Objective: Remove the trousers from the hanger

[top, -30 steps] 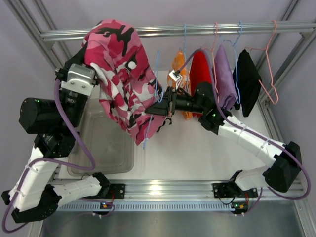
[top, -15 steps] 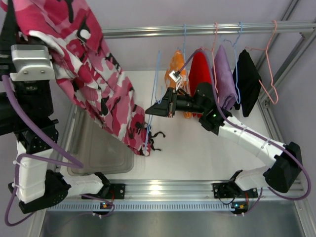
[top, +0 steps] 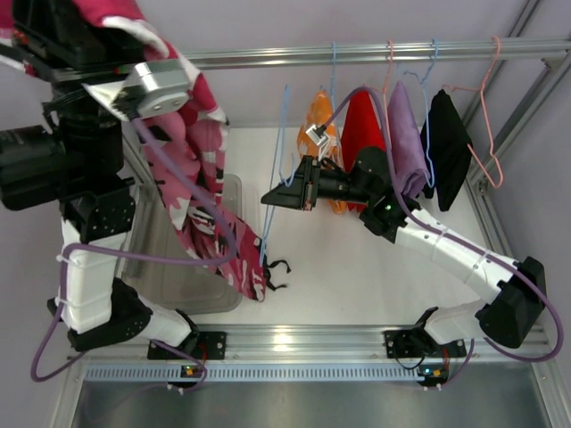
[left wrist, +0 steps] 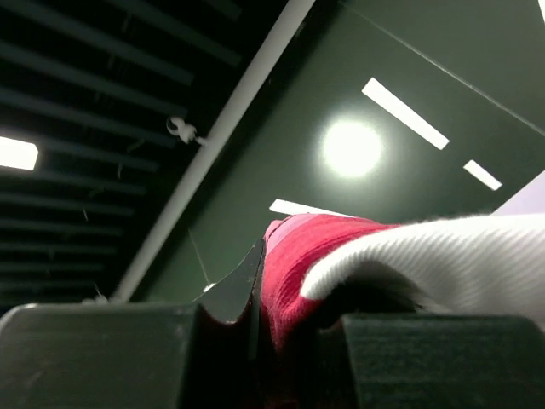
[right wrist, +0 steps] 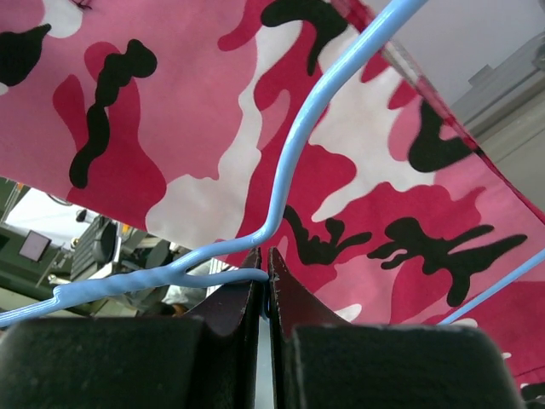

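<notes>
The pink-white-black camouflage trousers hang from my left gripper, raised at the top left. The cloth drapes down to the table's front, its lower end by the blue wire hanger. In the left wrist view the jaws are shut on the trousers' red and white cloth. My right gripper is shut on the blue hanger, which is held in the air below the rail; the camouflage cloth fills the view behind it. The orange trousers hang on the rail beside it.
A clear plastic bin sits on the table at the left under the hanging cloth. Red, purple and black garments hang on the rail to the right. A pink hanger at the far right holds the black garment.
My left gripper has swung up and left with the camouflage trousers, pulling them off the blue hanger. The right gripper has stayed on the hanger.
</notes>
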`<move>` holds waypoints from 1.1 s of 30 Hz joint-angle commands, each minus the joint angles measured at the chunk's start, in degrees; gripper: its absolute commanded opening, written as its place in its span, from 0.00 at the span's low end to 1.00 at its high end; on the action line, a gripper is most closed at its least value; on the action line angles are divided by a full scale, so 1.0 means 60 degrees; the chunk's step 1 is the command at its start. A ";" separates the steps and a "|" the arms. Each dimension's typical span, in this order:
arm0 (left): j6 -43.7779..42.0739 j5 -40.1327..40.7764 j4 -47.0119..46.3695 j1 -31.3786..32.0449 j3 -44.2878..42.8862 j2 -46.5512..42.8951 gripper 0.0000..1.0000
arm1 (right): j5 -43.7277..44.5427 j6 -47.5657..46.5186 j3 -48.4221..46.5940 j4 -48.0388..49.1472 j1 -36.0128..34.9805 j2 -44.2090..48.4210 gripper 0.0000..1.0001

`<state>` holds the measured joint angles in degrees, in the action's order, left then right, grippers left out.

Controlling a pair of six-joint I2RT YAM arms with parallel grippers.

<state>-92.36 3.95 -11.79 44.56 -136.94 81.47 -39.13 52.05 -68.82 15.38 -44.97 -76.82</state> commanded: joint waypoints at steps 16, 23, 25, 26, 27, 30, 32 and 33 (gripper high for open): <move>-0.4558 0.3676 0.2372 -0.0028 0.2037 -0.2019 0.00 | -0.0128 -0.0077 -0.0498 0.0880 -0.0122 0.0498 0.00; -0.5524 0.4995 0.2594 -0.0014 0.2856 -0.3175 0.00 | -0.0172 0.0084 -0.0527 0.1041 -0.0122 0.0323 0.00; -0.5701 0.5508 0.2988 -0.0014 0.3658 -0.3557 0.00 | -0.0172 0.0099 -0.0571 0.1041 -0.0122 0.0278 0.00; -0.5730 0.5683 0.3513 0.0001 0.3939 -0.3733 0.00 | -0.0172 0.0099 -0.0601 0.1041 -0.0137 0.0235 0.00; -0.5556 0.6149 0.3997 0.0015 0.4160 -0.4054 0.00 | -0.0172 0.0114 -0.0630 0.1041 -0.0122 0.0205 0.00; -0.5029 0.6740 0.5726 0.0088 0.4849 -0.4496 0.00 | -0.0172 0.0128 -0.0733 0.1011 -0.0137 0.0147 0.00; -0.4575 0.7382 0.6357 0.0191 0.4909 -0.4439 0.00 | -0.0157 0.0128 -0.0776 0.0997 -0.0137 0.0117 0.00; -0.3935 0.7529 0.7259 0.0191 0.4866 -0.4409 0.00 | -0.0143 0.0143 -0.0791 0.0968 -0.0137 0.0132 0.00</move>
<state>-112.99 45.01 22.74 45.04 -108.47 53.15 -39.35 52.97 -70.30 15.68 -44.99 -76.25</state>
